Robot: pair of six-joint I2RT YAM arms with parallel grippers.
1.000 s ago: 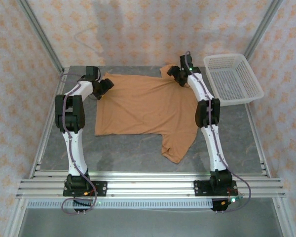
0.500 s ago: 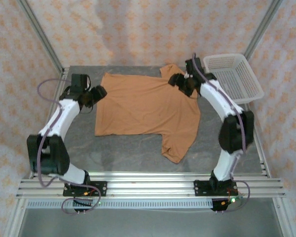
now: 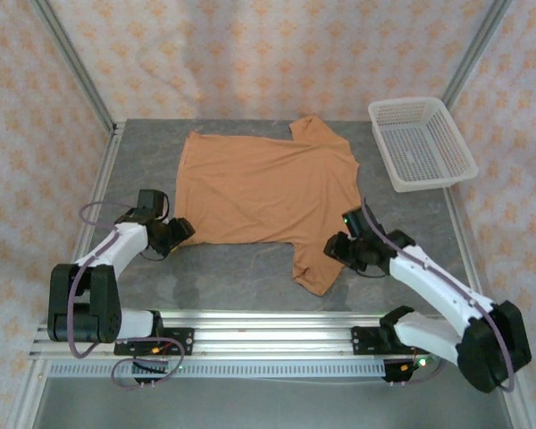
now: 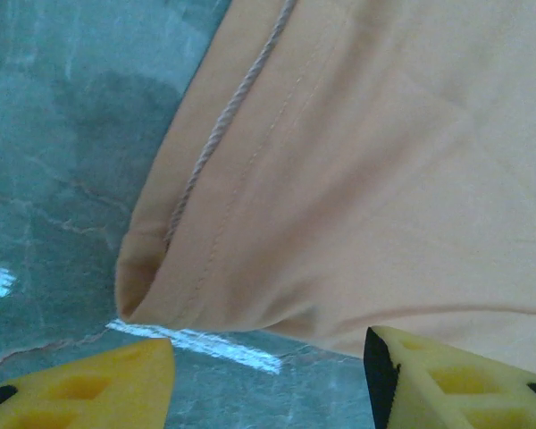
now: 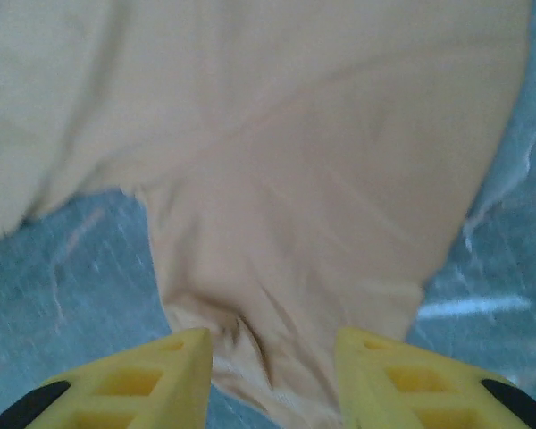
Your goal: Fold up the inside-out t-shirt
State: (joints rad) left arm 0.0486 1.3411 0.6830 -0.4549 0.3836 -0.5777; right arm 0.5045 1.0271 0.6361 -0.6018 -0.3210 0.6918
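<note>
Left wrist: left gripper gapes before t-shirt hem seam; right wrist: right gripper parted astride sleeve

You face peach floral-patterned walls | below you: grey marbled counter | near edge: silver rails | light: soft, even

The orange-tan t-shirt lies spread flat on the grey table, one sleeve pointing near, the other far.
</note>
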